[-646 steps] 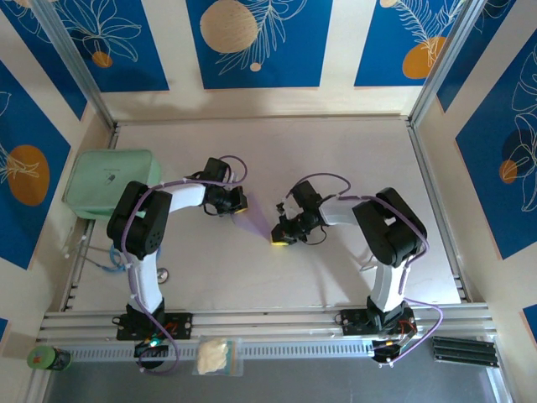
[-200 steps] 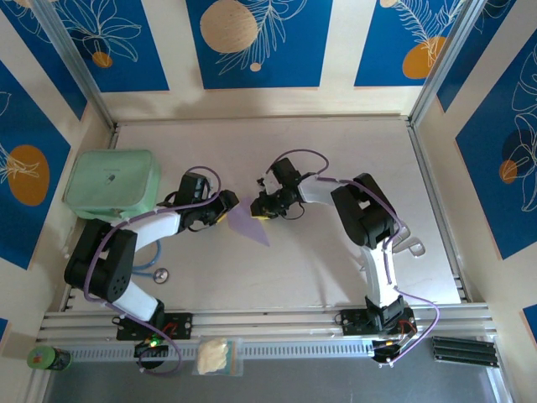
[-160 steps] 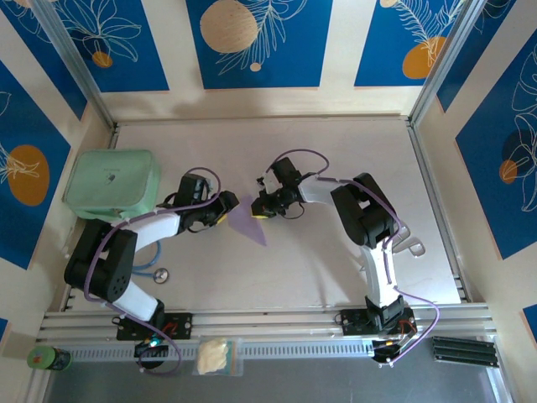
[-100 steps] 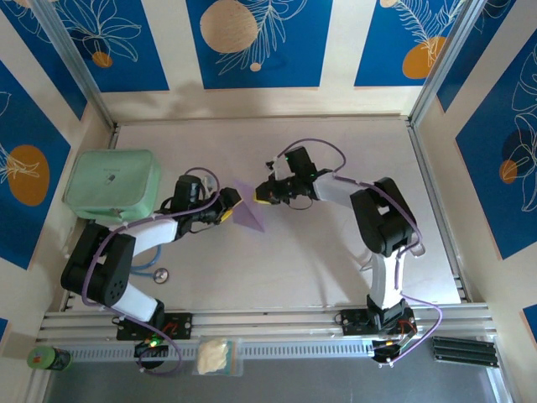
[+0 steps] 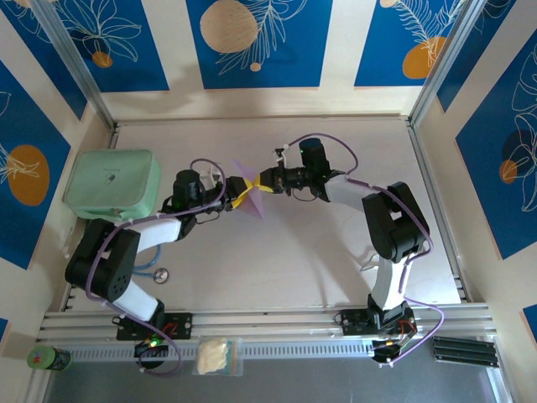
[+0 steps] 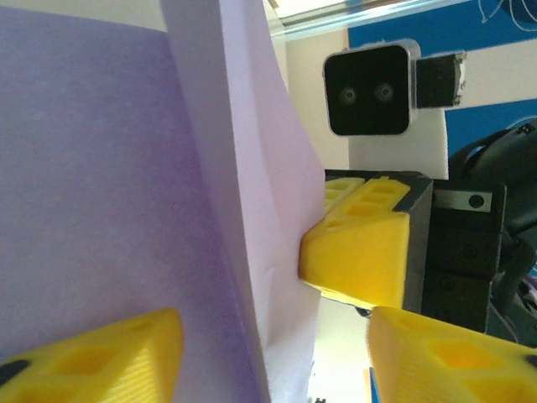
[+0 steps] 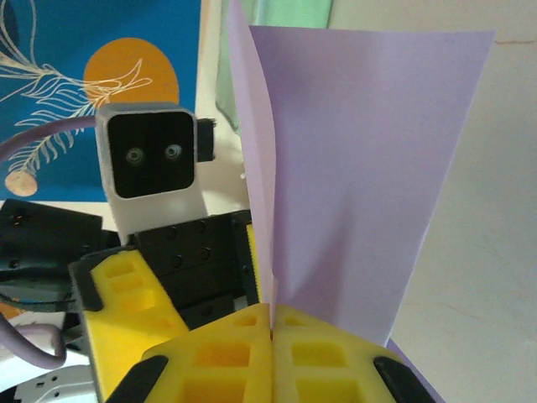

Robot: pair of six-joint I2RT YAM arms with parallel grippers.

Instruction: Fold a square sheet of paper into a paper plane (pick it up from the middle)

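The pale lilac sheet of paper, folded into a pointed paper plane (image 5: 254,204), hangs above the middle of the table. My right gripper (image 5: 263,181) is shut on it; in the right wrist view the yellow pads (image 7: 273,348) pinch its narrow end and the wings (image 7: 361,168) fan upward. My left gripper (image 5: 239,195) faces the right one from the left, open. In the left wrist view its gripper (image 6: 273,369) straddles the folded paper (image 6: 101,210), and the right gripper's fingers (image 6: 361,260) press on the paper's crease edge.
A mint-green rounded box (image 5: 112,183) stands at the left edge, also seen behind the paper (image 7: 277,34). A cable loop (image 5: 155,270) lies by the left arm. A white crumpled packet (image 5: 213,355) and a green-capped bottle (image 5: 48,358) sit on the near rail.
The right gripper shut on the paper and lifted it off the table, moving back and slightly left. The left gripper followed toward it and its jaws opened around the paper.
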